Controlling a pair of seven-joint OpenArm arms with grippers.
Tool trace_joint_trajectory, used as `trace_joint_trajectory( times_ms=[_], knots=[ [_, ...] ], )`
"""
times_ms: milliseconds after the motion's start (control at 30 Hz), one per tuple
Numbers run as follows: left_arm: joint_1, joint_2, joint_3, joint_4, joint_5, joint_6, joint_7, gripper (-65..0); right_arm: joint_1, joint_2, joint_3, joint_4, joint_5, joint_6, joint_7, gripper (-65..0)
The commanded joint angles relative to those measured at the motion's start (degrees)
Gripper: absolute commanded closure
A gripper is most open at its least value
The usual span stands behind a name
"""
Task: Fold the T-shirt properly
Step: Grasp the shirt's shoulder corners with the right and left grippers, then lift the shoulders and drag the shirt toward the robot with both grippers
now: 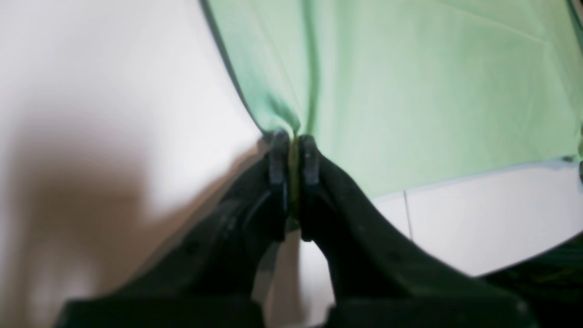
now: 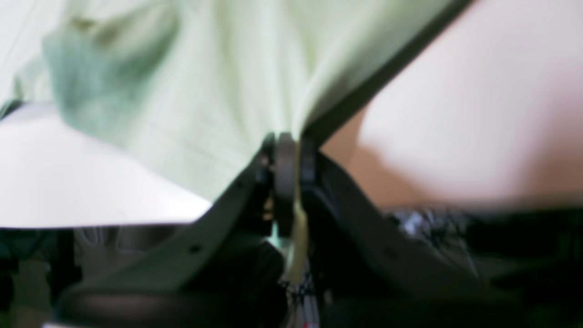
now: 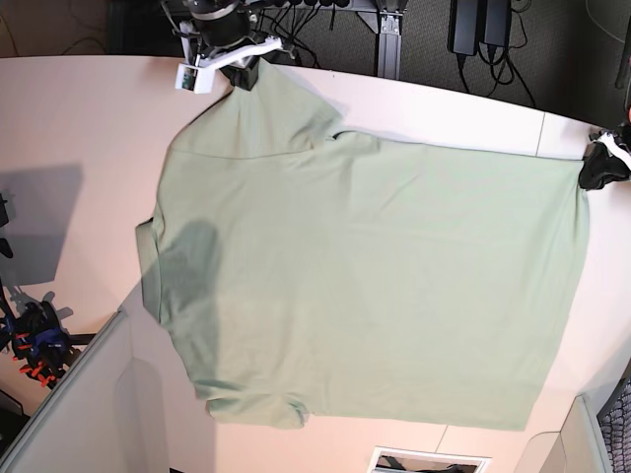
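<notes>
The pale sage-green T-shirt [image 3: 375, 276] lies spread flat on the white table [image 3: 79, 118], with its collar to the left and its hem to the right. My left gripper [image 3: 595, 169] is at the table's right edge, shut on the hem's far corner. The left wrist view shows its jaws [image 1: 295, 150] pinching the cloth [image 1: 410, 91]. My right gripper [image 3: 242, 77] is at the far left, shut on the far sleeve's end. The right wrist view shows it [image 2: 291, 150] clamped on the blurred cloth [image 2: 227, 91]. Buttons and neck label are not visible.
The table's far edge runs behind both grippers, with a black stand and cables [image 3: 389, 30] beyond it. Clamps and wires [image 3: 35, 345] sit off the left edge. A grey panel [image 3: 69, 424] is at the lower left, and a seam [image 3: 540, 133] crosses the table on the right.
</notes>
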Motion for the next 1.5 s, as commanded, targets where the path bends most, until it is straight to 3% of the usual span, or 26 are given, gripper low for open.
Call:
trace_joint_trajectory(
  times_ms=[0, 167, 433, 533, 633, 800, 967, 1133, 1167, 1200, 1233, 1300, 1333, 1367, 1467],
  knots=[
    [-0.2, -1.2, -0.4, 0.7, -2.2, -0.7, -0.5, 0.0, -0.5, 0.3, 0.9, 2.6, 1.2, 0.9, 0.9, 0.0],
    [-0.8, -1.9, -0.4, 3.7, -4.7, -0.7, -1.1, 0.0, 0.9, 0.3, 5.6, 8.3, 2.3, 1.7, 1.0, 0.0],
    [-11.3, -1.9, 0.9, 3.1, -2.4, -0.7, -3.3, 0.0, 16.0, 1.4, 8.0, 6.3, 1.5, 3.5, 1.2, 0.0],
    [-17.4, -2.1, 5.5, -0.2, 0.7, -0.7, -4.3, 0.0, 23.1, 3.0, 7.9, 0.9, 1.3, 6.2, 1.4, 0.0],
    [-23.6, -2.1, 10.6, -6.6, 5.3, -0.7, -9.0, 0.0, 30.8, 4.0, 7.9, -6.8, 0.9, 6.7, 1.6, 0.0],
    [-33.2, -2.1, 13.1, -18.7, 7.8, -0.7, -12.7, 0.0, 40.9, 5.2, 7.8, -17.5, 0.5, 10.4, 1.6, 0.0],
    [-39.4, -2.1, 13.2, -26.8, 10.1, -0.7, -13.2, 0.0, 49.6, 6.4, 6.3, -26.1, -0.3, 10.6, 1.6, 0.0],
    [-40.3, -2.4, 14.7, -30.4, 10.5, -0.7, -15.0, 0.0, 55.7, 6.9, 2.6, -33.8, -3.2, 10.6, 1.6, 0.0],
    [-40.3, -2.4, 15.4, -30.6, 11.3, -0.7, -16.6, -3.4, 56.5, 6.9, 1.7, -35.1, -3.3, 10.7, 1.6, 0.0],
    [-40.3, -2.4, 16.1, -30.7, 12.6, -0.7, -18.1, -12.9, 57.0, 6.9, 0.7, -36.0, -3.7, 10.8, 1.6, 0.0],
    [-40.3, -2.4, 16.7, -30.7, 13.9, -0.7, -19.3, -23.2, 57.3, 6.9, -0.3, -36.4, -4.2, 10.8, 1.6, -3.9],
    [-40.3, -2.4, 17.1, -30.7, 14.3, -0.7, -19.5, -38.1, 57.2, 6.9, -1.9, -36.5, -5.7, 10.8, 1.4, -30.0],
    [-40.3, -2.4, 17.1, -30.7, 14.2, -0.7, -19.5, -39.8, 57.0, 6.8, -2.3, -36.5, -6.5, 10.7, 0.8, -40.5],
    [-40.3, -2.4, 17.0, -30.7, 14.1, -0.7, -18.9, -39.7, 56.9, 6.8, -2.3, -36.5, -6.8, 10.7, 0.0, -44.9],
    [-40.3, -3.1, 14.8, -30.5, 7.2, -0.7, -10.9, -39.7, 56.8, 6.8, -0.8, -34.8, -7.5, 9.3, -6.9, -44.6]
  ],
)
